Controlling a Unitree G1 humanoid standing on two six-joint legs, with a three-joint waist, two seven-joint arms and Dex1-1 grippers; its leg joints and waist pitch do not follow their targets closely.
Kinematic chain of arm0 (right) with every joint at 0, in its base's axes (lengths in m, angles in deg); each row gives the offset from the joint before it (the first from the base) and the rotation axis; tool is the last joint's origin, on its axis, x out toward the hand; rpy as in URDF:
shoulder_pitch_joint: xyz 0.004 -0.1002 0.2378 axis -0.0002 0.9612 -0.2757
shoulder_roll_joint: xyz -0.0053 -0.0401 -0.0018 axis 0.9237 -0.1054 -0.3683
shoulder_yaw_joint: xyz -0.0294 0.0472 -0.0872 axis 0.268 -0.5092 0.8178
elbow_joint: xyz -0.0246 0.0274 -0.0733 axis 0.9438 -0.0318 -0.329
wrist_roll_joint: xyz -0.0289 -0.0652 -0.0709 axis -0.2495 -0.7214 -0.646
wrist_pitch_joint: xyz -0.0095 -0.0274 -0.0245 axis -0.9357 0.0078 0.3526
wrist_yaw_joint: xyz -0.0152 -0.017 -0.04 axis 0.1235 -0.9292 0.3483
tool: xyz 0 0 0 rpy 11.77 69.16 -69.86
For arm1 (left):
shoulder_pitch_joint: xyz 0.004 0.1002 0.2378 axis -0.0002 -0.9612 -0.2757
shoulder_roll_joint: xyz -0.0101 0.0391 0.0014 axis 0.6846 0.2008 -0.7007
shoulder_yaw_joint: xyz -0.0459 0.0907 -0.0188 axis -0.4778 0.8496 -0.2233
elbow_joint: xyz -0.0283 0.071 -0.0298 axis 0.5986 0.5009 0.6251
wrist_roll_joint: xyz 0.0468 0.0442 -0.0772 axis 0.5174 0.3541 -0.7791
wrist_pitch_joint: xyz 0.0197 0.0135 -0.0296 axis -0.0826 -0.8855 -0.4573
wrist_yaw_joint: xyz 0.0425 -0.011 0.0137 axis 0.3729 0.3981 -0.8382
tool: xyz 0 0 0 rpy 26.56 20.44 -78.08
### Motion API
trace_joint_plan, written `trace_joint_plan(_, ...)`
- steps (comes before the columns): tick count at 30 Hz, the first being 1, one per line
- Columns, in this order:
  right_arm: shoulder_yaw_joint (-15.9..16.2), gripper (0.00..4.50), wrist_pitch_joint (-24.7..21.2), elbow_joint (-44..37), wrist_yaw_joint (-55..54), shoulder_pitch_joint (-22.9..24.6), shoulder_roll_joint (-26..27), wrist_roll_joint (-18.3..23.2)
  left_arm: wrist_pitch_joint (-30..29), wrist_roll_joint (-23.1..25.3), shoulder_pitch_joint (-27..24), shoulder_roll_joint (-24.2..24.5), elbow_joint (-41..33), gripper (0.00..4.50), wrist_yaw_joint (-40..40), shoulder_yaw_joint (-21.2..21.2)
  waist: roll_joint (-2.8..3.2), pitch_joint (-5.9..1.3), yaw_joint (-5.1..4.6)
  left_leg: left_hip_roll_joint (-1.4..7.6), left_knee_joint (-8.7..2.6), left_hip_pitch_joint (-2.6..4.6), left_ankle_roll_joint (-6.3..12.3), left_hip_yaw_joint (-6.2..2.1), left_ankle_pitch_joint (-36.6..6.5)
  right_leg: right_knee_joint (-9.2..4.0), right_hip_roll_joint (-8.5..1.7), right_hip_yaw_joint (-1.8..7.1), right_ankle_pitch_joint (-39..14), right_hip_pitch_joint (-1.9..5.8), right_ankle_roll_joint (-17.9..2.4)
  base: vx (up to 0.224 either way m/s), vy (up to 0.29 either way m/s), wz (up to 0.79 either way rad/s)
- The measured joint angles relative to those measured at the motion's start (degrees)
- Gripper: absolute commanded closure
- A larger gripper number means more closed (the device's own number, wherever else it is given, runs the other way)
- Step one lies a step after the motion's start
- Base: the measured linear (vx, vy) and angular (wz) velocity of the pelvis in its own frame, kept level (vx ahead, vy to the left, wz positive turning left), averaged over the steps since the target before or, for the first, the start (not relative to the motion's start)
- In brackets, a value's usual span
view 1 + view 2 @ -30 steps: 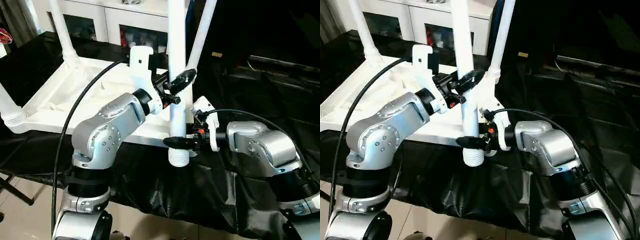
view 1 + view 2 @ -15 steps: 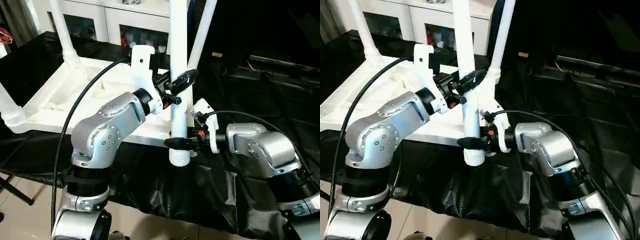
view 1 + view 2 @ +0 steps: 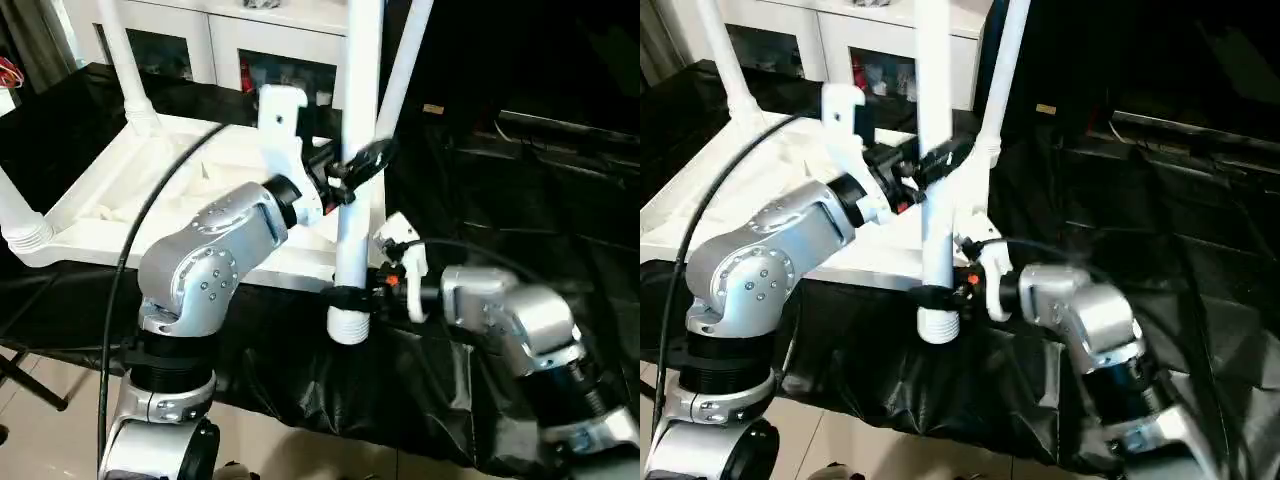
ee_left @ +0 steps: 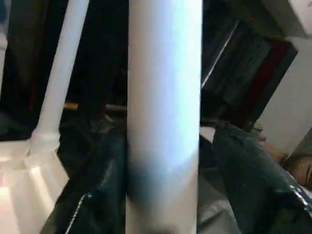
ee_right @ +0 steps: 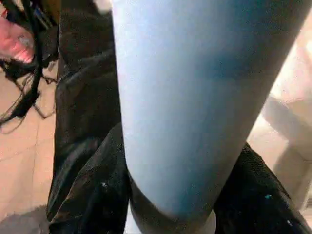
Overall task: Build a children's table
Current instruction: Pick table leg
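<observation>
Two pincers on the last leg, at the near right corner

The tabletop (image 3: 100,200) lies upside down on a black cloth (image 3: 300,370), with its ribbed underside turned up. Three legs stand in their corner sockets: one at the far left (image 3: 125,50), one at the near left (image 3: 12,205) and one at the far right (image 3: 405,60).

I have the fourth leg (image 3: 352,240) upright in front of me, at the near right corner. Its ribbed end (image 3: 350,327) hangs just outside the near edge of the tabletop, in front of the hanging cloth and not in a socket.

My right pincer (image 3: 348,296) is closed around the fourth leg low down, just above the ribbed end. My left pincer (image 3: 358,165) is at the same leg higher up, and I cannot tell if it presses the leg or stands loose around it.

There is room on the far side, because the far right leg stands well behind the one I hold. Beyond the tabletop stands a white cabinet (image 3: 250,40). To my right the cloth is open, and below its near edge the floor (image 3: 60,440) shows.
</observation>
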Motion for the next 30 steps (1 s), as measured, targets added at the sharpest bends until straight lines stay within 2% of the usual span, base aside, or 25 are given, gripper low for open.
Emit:
trace_joint_plan(5, -6.0, 2.62, 3.6, 0.4, -7.0, -0.2, 5.0, 0.7, 1.3, -0.5, -0.4, 1.1, -0.4, 1.57, 0.4, -1.4, 0.1, -0.02, 0.0, 0.01, -0.02, 0.05, -0.12, -0.01, 0.1, 0.04, 0.0, 0.0, 0.0, 0.0, 0.0, 0.0, 0.0, 0.0)
trace_joint_plan(8, -8.7, 2.62, 7.6, 2.5, -12.0, -0.6, 5.3, -0.6, 1.0, 0.5, -3.5, 5.6, -1.1, 1.57, 1.9, -1.1, 0.94, -0.16, -0.08, -0.03, -0.01, 0.07, -0.43, -0.01, -0.1, 0.0, 0.0, 0.01, 0.0, 0.03, 0.0, 0.0, 0.0, 0.0)
trace_joint_plan(11, -10.5, 2.62, 10.3, 4.5, -16.2, -0.4, 4.2, -3.4, 3.5, 4.1, -7.5, 9.4, -0.7, 1.57, 4.9, 0.5, 1.19, -0.11, 0.17, -0.01, -0.03, 0.04, -0.49, -0.03, 0.0, 0.03, 0.01, -0.02, 0.0, 0.0, 0.1, 0.0, 0.0, 0.0)
trace_joint_plan(15, -12.3, 2.62, 12.9, 6.0, -20.1, 0.8, 2.5, -6.9, 11.2, 12.1, -9.5, 16.0, 5.2, 1.57, 10.8, 6.6, 1.2, -0.1, 0.02, -0.01, -0.05, 0.06, -0.49, -0.03, 0.0, 0.0, 0.01, 0.0, 0.0, 0.01, 0.3, 0.0, 0.0, 0.0)
trace_joint_plan(17, -13.0, 2.62, 13.6, 6.8, -21.1, 1.2, 2.2, -7.5, 13.5, 13.8, -9.8, 17.3, 7.7, 1.57, 13.2, 8.6, 1.15, -0.09, -0.09, -0.02, -0.05, 0.05, -0.49, 0.0, 0.0, -0.01, 0.01, 0.02, 0.0, 0.0, 0.3, 0.0, 0.0, 0.0)
trace_joint_plan(20, -13.0, 2.62, 14.4, 8.3, -21.3, 1.2, 1.8, -7.5, 18.6, 16.8, -9.9, 20.0, 13.1, 1.57, 20.1, 14.1, 1.07, -0.08, -0.21, -0.01, -0.1, 0.09, -0.48, 0.0, 0.0, 0.01, 0.01, 0.03, 0.0, -0.01, 0.3, 0.0, 0.0, 0.0)
trace_joint_plan(22, -13.0, 2.62, 15.0, 8.9, -21.2, 1.1, 1.6, -7.6, 22.1, 18.7, -9.7, 20.3, 16.9, 1.28, 24.5, 17.2, 1.02, -0.08, -0.26, -0.01, -0.14, 0.09, -0.48, 0.03, 0.0, -0.01, 0.01, 0.04, 0.0, -0.03, 0.3, 0.0, 0.0, 0.0)
trace_joint_plan(25, -13.0, 2.62, 15.9, 10.6, -21.1, 0.3, 1.4, -7.8, 27.5, 21.7, -6.6, 19.9, 26.5, 1.21, 30.8, 20.5, 1.02, -0.07, -0.25, -0.01, -0.16, 0.07, -0.4, 0.05, 0.1, -0.01, 0.01, 0.05, 0.0, -0.06, 0.3, 0.0, 0.0, 0.0)
trace_joint_plan(30, -12.9, 2.62, 16.5, 10.7, -20.4, -0.3, 1.0, -8.1, 34.9, 26.9, 0.1, 19.2, 39.8, 0.99, 33.3, 22.9, 1.06, -0.07, -0.2, -0.01, -0.2, 0.1, -0.41, 0.05, 0.1, -0.01, 0.0, 0.05, 0.1, -0.03, 0.1, 0.0, 0.0, 0.0)
